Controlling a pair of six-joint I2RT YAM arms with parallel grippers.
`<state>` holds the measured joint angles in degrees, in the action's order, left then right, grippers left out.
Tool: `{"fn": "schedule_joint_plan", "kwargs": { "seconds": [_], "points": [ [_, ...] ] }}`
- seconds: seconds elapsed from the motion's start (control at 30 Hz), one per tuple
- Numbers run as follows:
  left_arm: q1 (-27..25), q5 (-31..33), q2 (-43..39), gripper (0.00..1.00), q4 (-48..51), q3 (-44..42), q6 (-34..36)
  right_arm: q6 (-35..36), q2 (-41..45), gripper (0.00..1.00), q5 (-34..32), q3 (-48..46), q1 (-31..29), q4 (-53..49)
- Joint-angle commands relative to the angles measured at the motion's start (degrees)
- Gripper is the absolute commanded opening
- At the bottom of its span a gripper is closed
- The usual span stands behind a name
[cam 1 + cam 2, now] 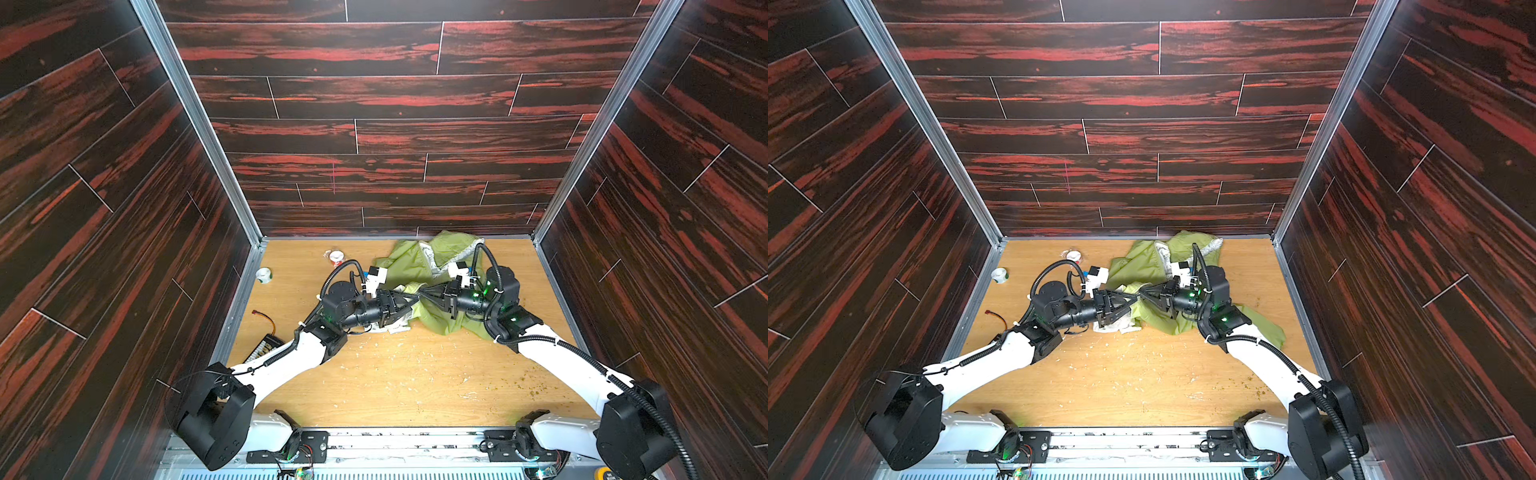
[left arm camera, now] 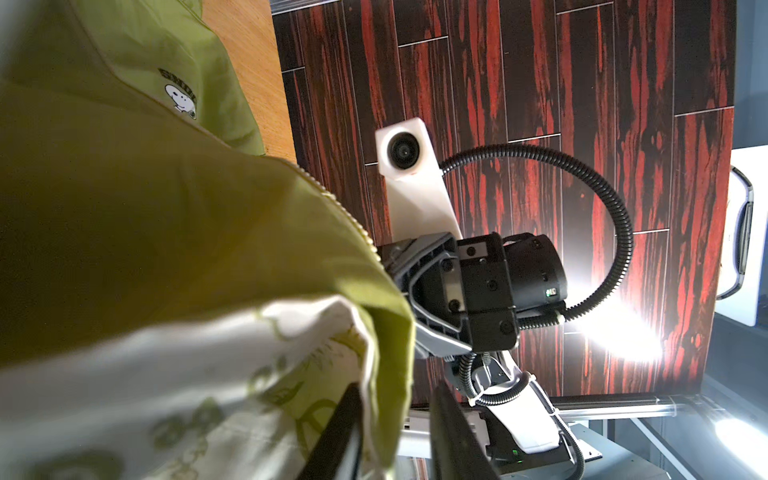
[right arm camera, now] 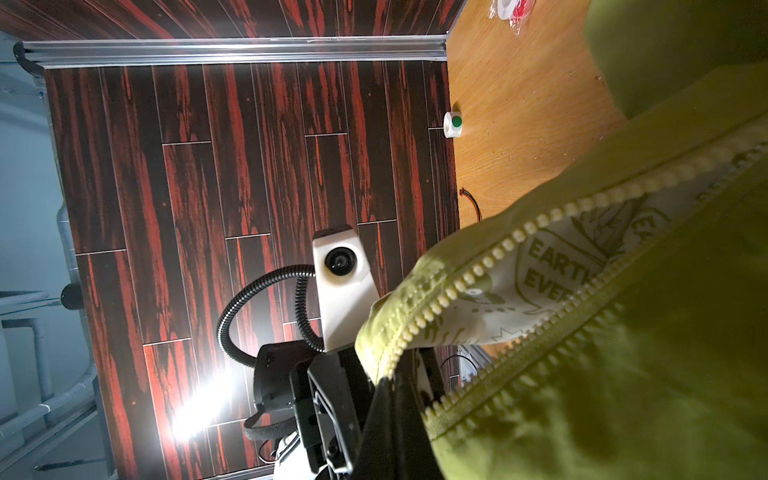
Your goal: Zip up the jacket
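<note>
Over the wooden table point(image 1: 415, 374), my right gripper point(image 1: 420, 295) pinches the thin green jacket point(image 1: 405, 262) by its toothed zipper edge point(image 3: 457, 286); left gripper point(image 1: 412, 302) narrow around patterned lining point(image 2: 208, 374).

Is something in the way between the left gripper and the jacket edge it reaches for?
Nothing visible stands between them. The jacket edge with the pale lining hangs inside the open left gripper. The right gripper is shut on the zipper edge just beside it.
</note>
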<state>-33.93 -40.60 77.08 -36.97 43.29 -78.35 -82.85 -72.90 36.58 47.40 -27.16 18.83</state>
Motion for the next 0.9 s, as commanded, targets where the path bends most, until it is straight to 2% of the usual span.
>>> {"fn": "schedule_joint_plan", "kwargs": {
  "seconds": [0.0,0.13,0.6,0.77,0.87],
  "points": [
    [-0.1,-0.89,-1.76,0.28,-1.44,0.22,-0.31,0.24,1.57,0.0,-0.55,1.47,0.0,-0.55],
    [-0.12,-0.97,-1.33,0.26,-1.35,0.57,-0.32,0.19,1.54,0.0,-0.63,1.47,0.08,-0.55],
    [-0.43,-2.2,-0.37,0.31,1.81,1.25,-0.31,0.14,1.48,0.0,-0.59,1.82,0.22,-0.31],
    [-0.45,-2.42,-0.35,0.23,1.65,1.27,-0.58,0.14,1.47,0.0,-0.56,1.73,0.26,-0.3],
    [-0.52,-2.55,-0.35,0.14,1.14,1.08,-0.93,0.07,1.48,0.0,-0.64,1.72,0.35,-0.34]
  ]
}}
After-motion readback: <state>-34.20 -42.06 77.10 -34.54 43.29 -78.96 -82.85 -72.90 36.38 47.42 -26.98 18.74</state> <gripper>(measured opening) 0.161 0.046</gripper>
